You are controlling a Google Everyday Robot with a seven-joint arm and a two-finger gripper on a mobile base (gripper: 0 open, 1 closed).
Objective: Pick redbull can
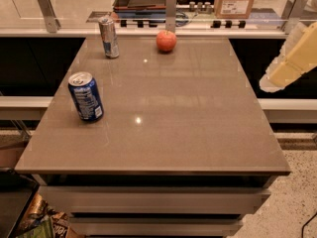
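End effector (289, 62) hangs well right of the redbull can (108, 37).

You have one redbull can (108, 37), one blue soda can (86, 96) and one apple (166, 41) on the desk (188, 113), with one hand (282, 73) at the right.

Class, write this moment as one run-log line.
pincer: right of table | redbull can: upright, far left, ungrasped | blue can: near left | apple: far centre

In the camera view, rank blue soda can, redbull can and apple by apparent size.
1. blue soda can (nearest camera, so unsure)
2. redbull can
3. apple
The gripper hangs beyond the table's right edge.
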